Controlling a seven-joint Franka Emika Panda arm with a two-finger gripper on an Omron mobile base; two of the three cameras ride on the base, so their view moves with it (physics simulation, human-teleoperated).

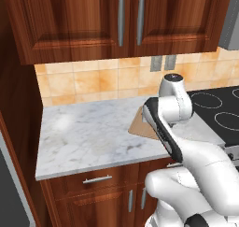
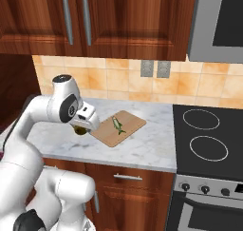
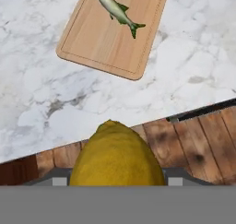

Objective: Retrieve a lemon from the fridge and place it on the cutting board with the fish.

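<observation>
1. The fingers pinch the lemon above the desk edge;
2. Ahead of them the cutting board carries the fish.

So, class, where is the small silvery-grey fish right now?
In the right base view, the small silvery-grey fish lies on the light-brown wooden cutting board, left of the black stovetop.
</observation>
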